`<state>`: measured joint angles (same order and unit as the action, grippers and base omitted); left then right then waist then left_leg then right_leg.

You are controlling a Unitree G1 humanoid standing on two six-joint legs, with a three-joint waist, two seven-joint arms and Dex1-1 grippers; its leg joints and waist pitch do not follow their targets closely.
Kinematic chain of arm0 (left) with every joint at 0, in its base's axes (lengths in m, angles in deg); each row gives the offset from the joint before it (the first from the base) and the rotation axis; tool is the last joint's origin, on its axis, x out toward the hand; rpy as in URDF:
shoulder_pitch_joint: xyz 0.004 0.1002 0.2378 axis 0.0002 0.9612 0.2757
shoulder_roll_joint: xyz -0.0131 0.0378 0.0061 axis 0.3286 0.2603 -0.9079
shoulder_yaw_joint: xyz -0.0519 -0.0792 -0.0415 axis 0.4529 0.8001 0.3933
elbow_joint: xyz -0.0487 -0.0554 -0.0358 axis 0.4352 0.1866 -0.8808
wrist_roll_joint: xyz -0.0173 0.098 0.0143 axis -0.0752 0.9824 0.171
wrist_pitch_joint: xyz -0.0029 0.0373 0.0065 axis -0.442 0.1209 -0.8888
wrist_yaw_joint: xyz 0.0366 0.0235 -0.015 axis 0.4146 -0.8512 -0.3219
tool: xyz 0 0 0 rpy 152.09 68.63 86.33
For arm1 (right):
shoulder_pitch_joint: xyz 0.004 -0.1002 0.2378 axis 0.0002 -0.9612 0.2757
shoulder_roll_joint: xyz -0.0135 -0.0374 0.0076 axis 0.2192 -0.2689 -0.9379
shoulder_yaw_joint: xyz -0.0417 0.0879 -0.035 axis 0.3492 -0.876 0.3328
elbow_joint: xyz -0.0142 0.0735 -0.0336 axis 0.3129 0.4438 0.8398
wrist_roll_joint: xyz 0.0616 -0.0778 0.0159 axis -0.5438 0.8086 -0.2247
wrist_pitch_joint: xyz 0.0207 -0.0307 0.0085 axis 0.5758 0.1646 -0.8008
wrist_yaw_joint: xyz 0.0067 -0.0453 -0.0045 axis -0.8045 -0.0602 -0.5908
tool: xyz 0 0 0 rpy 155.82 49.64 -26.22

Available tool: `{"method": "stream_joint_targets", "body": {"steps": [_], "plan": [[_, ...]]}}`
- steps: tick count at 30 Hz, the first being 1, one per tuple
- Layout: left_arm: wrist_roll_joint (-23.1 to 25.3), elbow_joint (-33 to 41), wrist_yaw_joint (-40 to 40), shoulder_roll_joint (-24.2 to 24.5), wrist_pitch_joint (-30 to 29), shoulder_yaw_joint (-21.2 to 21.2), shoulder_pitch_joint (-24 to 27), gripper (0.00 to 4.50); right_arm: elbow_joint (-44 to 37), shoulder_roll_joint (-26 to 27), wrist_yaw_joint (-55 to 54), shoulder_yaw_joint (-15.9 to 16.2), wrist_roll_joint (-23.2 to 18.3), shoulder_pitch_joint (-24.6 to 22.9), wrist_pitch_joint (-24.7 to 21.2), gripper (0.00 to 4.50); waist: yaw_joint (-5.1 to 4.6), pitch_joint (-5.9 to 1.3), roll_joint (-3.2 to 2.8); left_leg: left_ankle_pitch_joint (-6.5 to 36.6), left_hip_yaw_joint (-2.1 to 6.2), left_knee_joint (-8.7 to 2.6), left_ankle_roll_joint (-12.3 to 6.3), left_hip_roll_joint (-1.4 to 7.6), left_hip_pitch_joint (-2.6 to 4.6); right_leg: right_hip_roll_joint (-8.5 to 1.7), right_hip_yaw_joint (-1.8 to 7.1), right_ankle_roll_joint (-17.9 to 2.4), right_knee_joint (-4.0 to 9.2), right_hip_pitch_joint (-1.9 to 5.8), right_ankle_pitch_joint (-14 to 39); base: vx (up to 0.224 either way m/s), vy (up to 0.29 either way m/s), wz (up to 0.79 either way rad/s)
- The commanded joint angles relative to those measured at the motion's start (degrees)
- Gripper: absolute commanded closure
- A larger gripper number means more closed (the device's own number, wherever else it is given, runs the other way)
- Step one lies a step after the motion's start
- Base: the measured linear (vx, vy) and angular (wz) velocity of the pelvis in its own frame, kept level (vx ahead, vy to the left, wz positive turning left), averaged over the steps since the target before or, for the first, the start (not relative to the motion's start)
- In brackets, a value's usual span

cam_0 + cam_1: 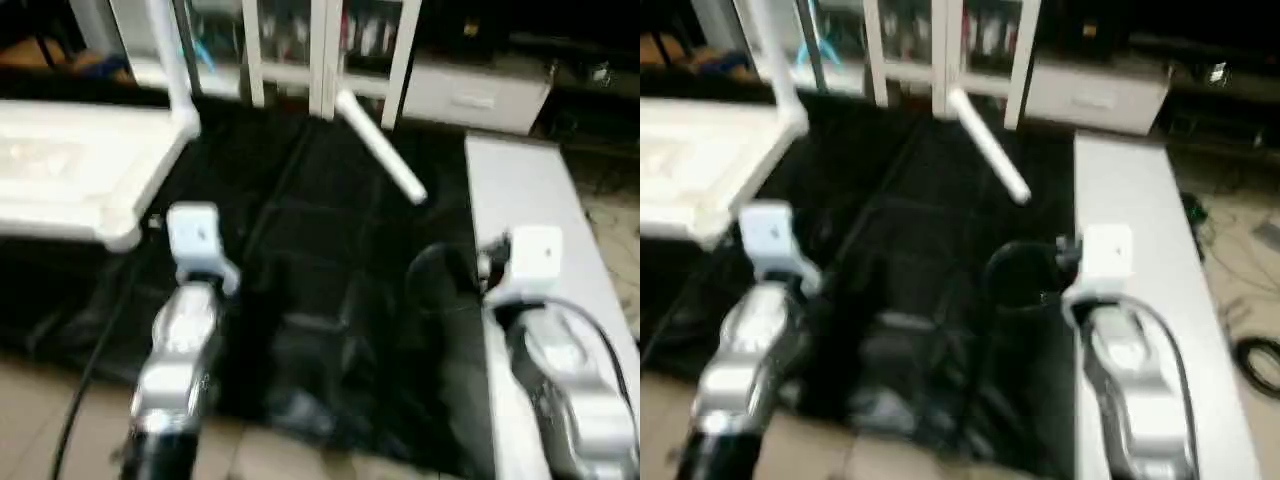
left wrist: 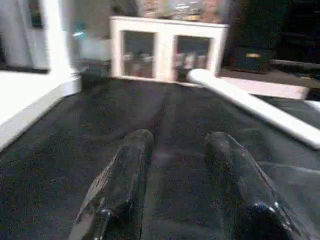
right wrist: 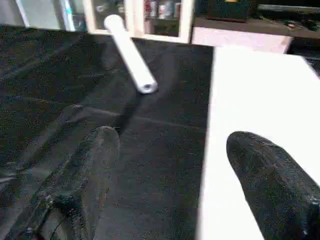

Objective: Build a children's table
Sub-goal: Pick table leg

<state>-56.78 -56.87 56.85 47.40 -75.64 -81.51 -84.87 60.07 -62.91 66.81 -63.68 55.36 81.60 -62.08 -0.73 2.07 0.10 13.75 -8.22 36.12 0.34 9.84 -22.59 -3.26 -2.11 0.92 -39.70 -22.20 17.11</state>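
Head views: black sheet (image 1: 320, 270) spread over the floor. White tabletop (image 1: 70, 170) resting at far left, underside up, with one leg (image 1: 170, 55) standing upright in its far corner socket. Loose white tube leg (image 1: 380, 145) lying diagonally on the sheet, well ahead of both arms, far end toward the white glass-door cabinet (image 1: 320, 50). Flat grey-white board (image 1: 530, 230) lying along the right edge of the sheet. Left arm and right arm extended over the sheet, silver forearms in the foreground.

Left wrist view: left gripper (image 2: 177, 175) low over the black sheet, two black fingers (image 2: 125, 175) parted partway, nothing between them; released, empty. Loose leg (image 2: 255, 107) ahead and off to one side, apart from the fingers. Tabletop edge (image 2: 30, 100) and upright leg (image 2: 55, 40) on the other side; cabinet (image 2: 167, 47) beyond.

Right wrist view: right gripper (image 3: 190, 165) spread wide, empty, hovering over the seam between sheet and board, one finger (image 3: 95, 165) above the black sheet and the other above the board (image 3: 260, 100). Loose leg (image 3: 130, 52) ahead on the sheet, open end facing the gripper, not touching it.
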Motion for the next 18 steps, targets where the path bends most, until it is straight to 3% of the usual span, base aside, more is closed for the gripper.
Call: {"method": "stream_joint_targets", "body": {"steps": [1,2,3,4,5,6,7,8,9,10,12,13,14,15,16,17,18], "plan": [[0.0,-1.2,-0.4,0.9,0.3,0.7,-0.7,2.55,-0.4,0.2,0.1,0.1,-0.4,0.6,0.4,0.72,0.87,-1.52,0.48,12.3,-0.22,-1.7,2.89,0.57,0.91,-4.93,4.21,8.6,10.73,3.19,35.9,-0.039,-0.097,-0.13],[-0.7,-1.3,-1.2,0.8,0.6,0.4,-0.9,2.55,-0.4,0.3,0.2,-0.3,-0.3,0.8,0.5,0.72,0.15,-0.89,0.62,15.8,-0.58,-1.27,3.35,0.27,1.85,-4.5,3.29,5.6,12.14,3.18,46.6,-0.039,-0.097,-0.13],[-0.8,-1.3,-1.3,0.8,0.7,0.2,-1.0,2.55,-0.4,0.3,0.2,-0.5,-0.3,0.9,0.5,0.72,0.1,-0.9,0.6,15.9,-0.51,-1.53,2.57,0.03,1.97,-4.12,2.87,3.1,12.88,4.34,49.2,0.0,0.0,0.0],[-0.6,-1.3,-1.2,0.8,0.7,0.1,-1.2,2.55,-0.4,0.3,0.2,-0.7,-0.2,1.0,0.4,0.72,-0.35,-0.39,0.15,18.8,-0.25,-2.69,2.19,0.28,3.32,-3.06,2.05,0.6,12.98,3.99,48.4,0.0,0.0,0.0],[-0.6,-1.4,-1.2,0.7,0.6,0.1,-1.3,2.55,-0.4,0.3,0.2,-0.8,-0.1,1.1,0.5,0.72,-0.69,-0.6,0.03,18.9,-0.09,-3.32,2.09,0.43,3.41,-2.56,1.84,-0.7,12.71,4.69,45.3,0.0,0.0,0.0],[-0.5,-1.6,-1.2,0.6,0.5,0.1,-1.6,2.55,-0.3,0.2,0.4,-0.9,0.0,1.3,0.5,0.72,-1.17,-0.7,-0.47,20.1,0.47,-4.94,2.06,1.3,3.99,-1.93,1.28,-3.5,12.16,5.52,38.0,0.058,0.048,-0.04],[-0.5,-1.7,-1.3,0.5,0.5,0.1,-1.6,2.55,-0.3,-0.1,0.4,-1.0,0.0,1.3,0.6,0.72,-1.83,-0.6,-0.75,21.7,0.99,-6.07,1.55,2.1,4.92,-1.5,0.92,-6.2,11.49,5.84,30.8,0.1,0.065,-0.01],[-0.5,-1.7,-1.3,0.4,0.5,0.2,-1.6,2.55,-0.3,-0.2,0.4,-1.0,0.0,1.3,0.6,0.72,-2.1,-1.03,-1.24,21.3,1.16,-6.48,1.03,2.34,5.52,-1.57,1.0,-7.9,11.15,6.31,26.3,0.1,0.065,-0.01],[-0.7,-1.7,-1.3,0.1,0.3,0.4,-1.4,2.55,-0.3,-0.7,0.6,-1.3,-0.2,1.3,0.6,0.72,-2.4,-1.38,-1.31,20.4,1.36,-6.86,0.29,2.72,6.16,-1.51,0.95,-9.8,10.71,6.42,21.2,0.127,0.077,0.02],[-0.6,-1.7,-1.0,-0.2,0.9,0.5,-1.1,2.55,-0.2,-0.9,0.9,-1.5,-0.5,1.3,0.8,0.72,-3.69,-1.93,-1.57,14.3,2.25,-7.34,-4.0,3.47,6.18,-1.5,0.42,-12.9,9.18,7.15,7.8,0.14,0.09,0.02],[-0.6,-1.5,-0.7,-0.3,1.3,0.7,-0.9,2.55,-0.2,-1.0,1.1,-1.6,-0.6,1.2,0.9,0.72,-3.89,-2.28,-1.43,10.1,1.47,-6.27,-6.79,2.4,5.61,-1.84,0.91,-14.4,9.19,7.68,1.9,0.149,0.09,0.03],[-0.6,-1.5,-0.4,-0.2,0.7,0.7,-0.7,2.55,0.0,-1.1,1.4,-1.9,-0.9,1.4,0.9,0.72,-3.23,-4.21,-0.63,-8.4,0.68,-3.04,-12.81,-0.63,2.68,-1.45,2.08,-14.1,7.28,10.5,-18.7,0.158,0.085,0.08],[-0.6,-1.6,-0.6,-0.1,0.6,0.7,-0.8,2.55,0.2,-1.1,1.6,-2.1,-1.2,1.7,0.8,0.72,-3.12,-4.71,-0.52,-15.8,1.05,-2.18,-14.97,-1.18,1.98,-0.76,2.12,-12.7,5.95,10.91,-27.3,0.158,0.085,0.08],[-0.6,-1.8,-0.7,-0.1,0.7,0.7,-0.8,2.55,0.4,-1.1,1.7,-2.3,-1.5,2.0,0.8,0.72,-3.03,-5.55,-1.46,-35.4,3.11,-0.97,-18.9,0.4,5.18,0.78,0.85,-9.2,2.68,8.01,-40.9,0.148,0.057,0.11],[-0.7,-1.7,-0.9,0.0,0.9,0.6,-0.8,2.55,0.7,-1.0,1.8,-2.5,-1.8,2.3,0.7,0.72,-3.88,-5.66,-1.41,-45.5,5.08,-0.22,-21.32,2.21,8.24,0.48,0.85,-6.9,1.57,4.58,-40.3,0.094,0.004,-0.12],[-0.8,-1.6,-1.1,-0.1,1.1,0.6,-0.7,2.55,0.9,-1.0,1.8,-2.6,-2.0,2.5,0.6,0.72,-5.85,-5.66,-1.67,-68.8,10.6,0.47,-25.42,6.95,13.06,-3.87,2.7,-0.4,0.93,-2.43,-25.9,0.094,0.004,-0.12],[-0.8,-1.5,-1.3,0.0,1.3,0.5,-0.6,2.55,1.0,-1.0,1.8,-2.7,-2.1,2.6,0.6,0.72,-6.98,-5.78,-0.32,-76.1,12.65,1.56,-23.07,5.69,12.76,-6.87,5.7,3.6,1.83,-3.61,-23.0,0.016,-0.018,-0.34]]}}
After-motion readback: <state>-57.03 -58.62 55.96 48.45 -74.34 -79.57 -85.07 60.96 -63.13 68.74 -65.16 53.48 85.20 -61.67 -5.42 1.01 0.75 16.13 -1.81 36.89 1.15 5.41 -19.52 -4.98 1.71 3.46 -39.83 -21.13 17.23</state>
